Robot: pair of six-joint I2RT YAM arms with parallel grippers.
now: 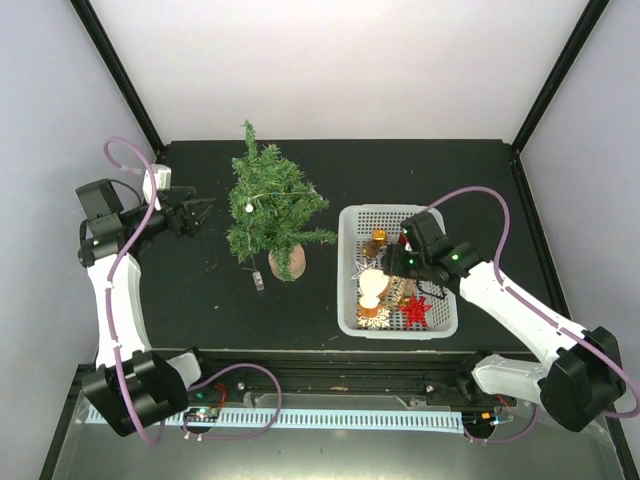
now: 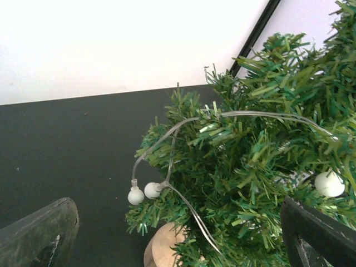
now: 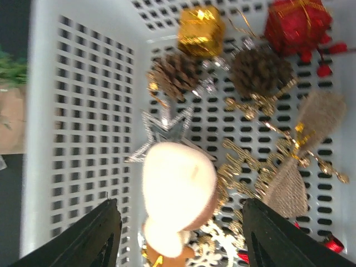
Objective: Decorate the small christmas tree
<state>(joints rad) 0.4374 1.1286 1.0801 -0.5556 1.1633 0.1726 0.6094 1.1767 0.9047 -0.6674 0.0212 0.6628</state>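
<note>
So one small christmas tree (image 1: 272, 210) sits just ahead of the spread, empty left gripper (image 1: 203, 213). Right gripper (image 3: 178, 233) hangs jaws apart, gripping nothing, over one white basket (image 1: 349, 290): two pinecones (image 3: 174, 75), one gold box (image 3: 201, 31) ahead.

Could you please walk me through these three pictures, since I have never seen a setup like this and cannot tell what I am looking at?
These are two robot arms fixed at the near edge of a black table. The overhead picture looks down on both. The other two pictures come from cameras on each arm's wrist, so the dark shapes at their bottom corners are that arm's own fingers.

On the table stands a small christmas tree with a string of little white bulbs. Beside it is a white basket holding ornaments: pine cones, a gold gift box, a red star, a silver star.

The left pincer waits open beside the tree. The right pincer hovers open over the ornaments. Neither holds anything.
</note>
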